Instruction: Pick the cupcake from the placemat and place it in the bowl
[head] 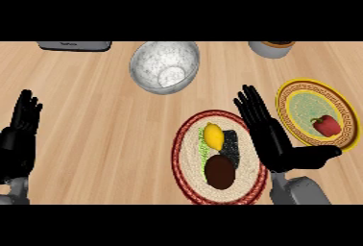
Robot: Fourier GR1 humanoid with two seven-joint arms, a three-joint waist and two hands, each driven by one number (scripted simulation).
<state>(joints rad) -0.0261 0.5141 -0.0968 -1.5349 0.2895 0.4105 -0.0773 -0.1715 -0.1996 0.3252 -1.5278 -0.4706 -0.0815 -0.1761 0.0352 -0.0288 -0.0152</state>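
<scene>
A cupcake (220,169) lies on a round red-rimmed placemat (187,163) on the wooden counter (92,125). The right hand (266,132), fingers straight, overlaps the placemat's right rim. A grey bowl (164,66) sits beyond. A red pepper (325,125) rests on a yellow plate (303,103). The left hand (20,130) rests open at the left edge.

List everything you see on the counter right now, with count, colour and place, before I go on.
bowl: 1, speckled white-grey, top centre
placemat: 1, round, red rim with beige weave, lower centre
cupcake: 1, dark brown, with separate black, yellow and green things beside it, on the placemat
plate: 1, yellow patterned rim with pale green middle, right side
pepper: 1, red, on the plate
cup: 1, grey, top right, cut by the edge
grey object: 1, top left, cut by the edge; cannot tell what it is
counter: 1, light wood
left hand: 1, black, open, resting at the left edge
right hand: 1, black, open, between placemat and plate
</scene>
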